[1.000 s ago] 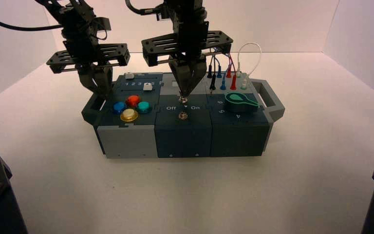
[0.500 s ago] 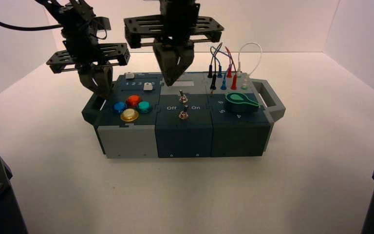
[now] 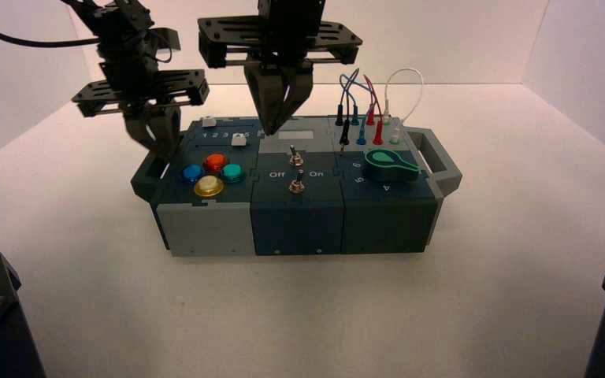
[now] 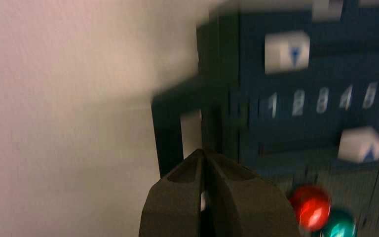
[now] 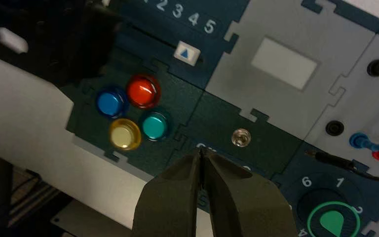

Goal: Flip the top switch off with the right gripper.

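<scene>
The top switch point(image 3: 295, 156) is a small silver toggle in the box's dark middle panel, just in front of the pale rectangular plate point(image 3: 299, 135). In the right wrist view the top switch point(image 5: 241, 138) shows almost end-on. My right gripper point(image 3: 274, 127) hangs shut above the panel, behind and to the left of the switch, touching nothing. Its closed tips point(image 5: 202, 152) lie beside the switch, with a gap between. A like toggle point(image 3: 297, 186) stands nearer the front edge. My left gripper point(image 3: 160, 150) is shut over the box's left handle point(image 4: 169, 140).
Blue, red, teal and yellow buttons point(image 3: 211, 174) sit on the box's left part, behind them two white slider knobs point(image 4: 286, 51) and numbers 1 to 5. A green knob point(image 3: 390, 164) and plugged wires point(image 3: 360, 110) fill the right part. Dark bases stand at both front corners.
My right gripper has lifted off the top switch and moved up and to the left, so the lever now stands in plain sight. The left gripper shifted only slightly.
</scene>
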